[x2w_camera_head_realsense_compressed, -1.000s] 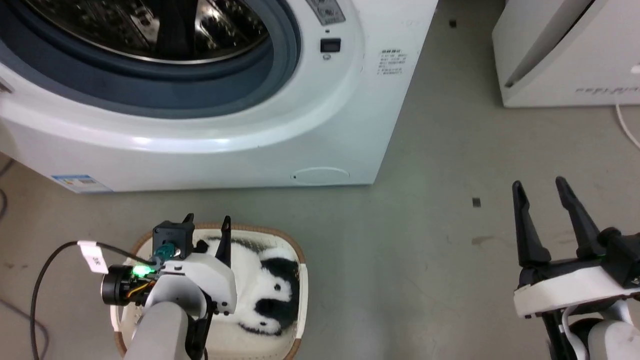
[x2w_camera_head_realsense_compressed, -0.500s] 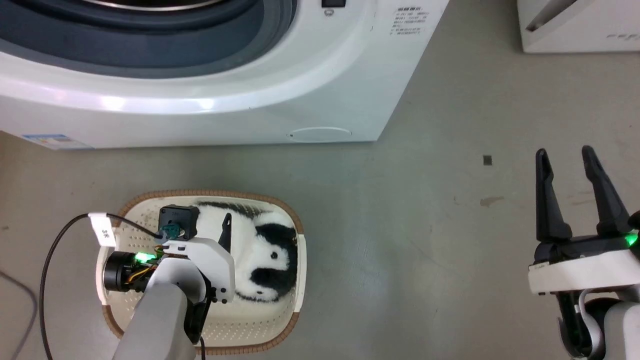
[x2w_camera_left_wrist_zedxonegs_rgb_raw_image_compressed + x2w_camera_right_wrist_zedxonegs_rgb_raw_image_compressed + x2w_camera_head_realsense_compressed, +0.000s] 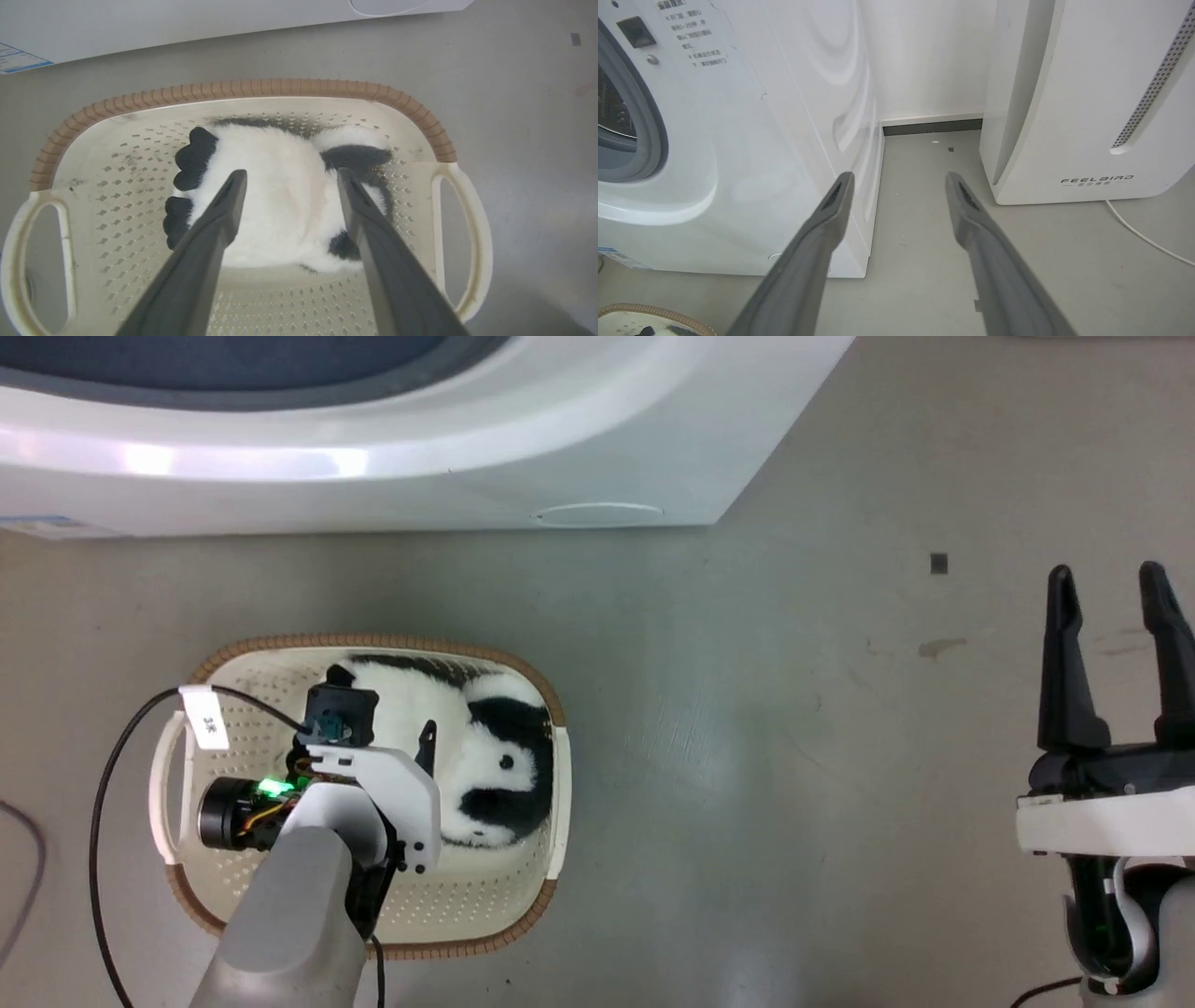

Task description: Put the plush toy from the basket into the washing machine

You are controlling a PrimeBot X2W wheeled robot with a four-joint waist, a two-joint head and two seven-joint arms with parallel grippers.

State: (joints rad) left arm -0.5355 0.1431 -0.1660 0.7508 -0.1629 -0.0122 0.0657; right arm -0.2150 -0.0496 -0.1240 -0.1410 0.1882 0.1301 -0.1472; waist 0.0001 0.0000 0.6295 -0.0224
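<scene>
Left end effector [image 3: 290, 173], spread open, straddles the plush toy [image 3: 280, 224] in the basket [image 3: 261, 87] — seemingly lined up to pinch its middle.

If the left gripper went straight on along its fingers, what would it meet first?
Most likely the plush toy's white body in the basket; the left gripper's open fingers frame it.

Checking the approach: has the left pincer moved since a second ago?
Yes: the left pincer moved down toward the plush toy.
</scene>
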